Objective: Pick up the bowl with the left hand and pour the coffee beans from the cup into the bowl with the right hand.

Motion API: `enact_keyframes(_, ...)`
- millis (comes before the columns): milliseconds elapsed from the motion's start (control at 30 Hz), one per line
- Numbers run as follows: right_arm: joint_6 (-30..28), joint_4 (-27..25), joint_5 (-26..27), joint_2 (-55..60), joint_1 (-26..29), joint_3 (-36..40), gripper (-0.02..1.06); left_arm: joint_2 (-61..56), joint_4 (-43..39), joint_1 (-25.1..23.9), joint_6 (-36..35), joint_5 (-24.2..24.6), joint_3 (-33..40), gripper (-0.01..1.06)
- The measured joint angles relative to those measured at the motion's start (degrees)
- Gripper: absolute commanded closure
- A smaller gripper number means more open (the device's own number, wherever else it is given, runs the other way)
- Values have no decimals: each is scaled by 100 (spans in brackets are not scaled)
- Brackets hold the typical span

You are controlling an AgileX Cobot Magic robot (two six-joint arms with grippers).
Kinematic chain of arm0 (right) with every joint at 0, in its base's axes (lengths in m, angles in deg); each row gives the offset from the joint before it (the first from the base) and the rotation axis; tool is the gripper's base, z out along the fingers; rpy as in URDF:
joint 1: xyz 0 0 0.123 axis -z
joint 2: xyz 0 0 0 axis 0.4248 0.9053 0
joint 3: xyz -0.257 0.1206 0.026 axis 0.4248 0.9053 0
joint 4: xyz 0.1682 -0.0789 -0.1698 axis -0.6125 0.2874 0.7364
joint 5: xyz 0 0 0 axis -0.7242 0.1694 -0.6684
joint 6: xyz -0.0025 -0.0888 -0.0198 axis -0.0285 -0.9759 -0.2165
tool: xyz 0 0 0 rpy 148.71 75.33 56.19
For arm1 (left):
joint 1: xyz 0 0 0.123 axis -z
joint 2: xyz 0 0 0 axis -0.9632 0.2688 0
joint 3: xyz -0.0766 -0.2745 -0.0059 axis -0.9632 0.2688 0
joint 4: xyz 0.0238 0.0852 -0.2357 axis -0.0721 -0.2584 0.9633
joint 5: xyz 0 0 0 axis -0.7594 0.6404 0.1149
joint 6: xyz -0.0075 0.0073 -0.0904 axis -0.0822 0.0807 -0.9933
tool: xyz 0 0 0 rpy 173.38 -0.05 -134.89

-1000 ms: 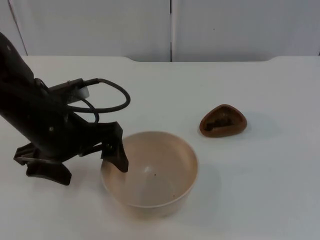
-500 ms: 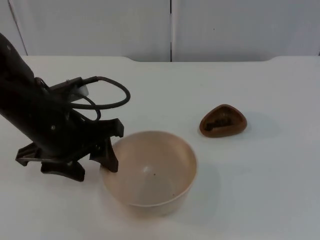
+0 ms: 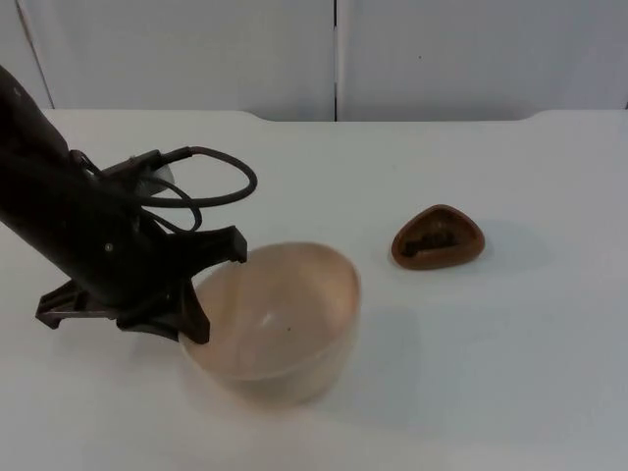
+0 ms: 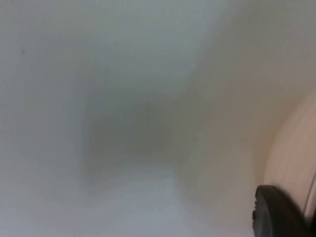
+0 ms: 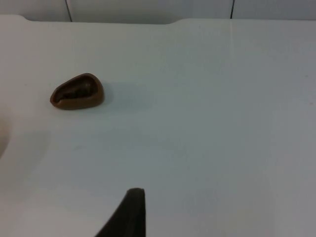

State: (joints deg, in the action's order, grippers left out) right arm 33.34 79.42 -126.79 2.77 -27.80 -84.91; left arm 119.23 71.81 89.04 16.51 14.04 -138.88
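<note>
Top view: the left gripper is seen closed on the near-left rim of the wide, round, beige bowl, one black finger lying inside the wall and the other outside it. The bowl is tilted, its far-right side raised and its opening turned toward the gripper; a few dark specks are visible on its inner surface. Well apart from the gripper, on the far side of the bowl from it, the small brown cup with a rounded triangular mouth is set on the white table top, and dark coffee beans are seen inside it.

In the left wrist view, a black fingertip is pressed against the bowl's pale outer wall, with the table beyond it.

In the right wrist view, the cup is found far ahead of the right gripper, one dark fingertip of which is shown above bare table. Whether that gripper is open cannot be told; the right arm waits apart from the cup.
</note>
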Motion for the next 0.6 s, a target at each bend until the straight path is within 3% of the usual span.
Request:
enact_keyframes(367,0,0,0,0,0,0,-1,-400,-127,0,0,0,0,105)
enact_keyframes(600,-22,0,0,0,0,0,-1,-983,-1068,0,-613,123,0,105)
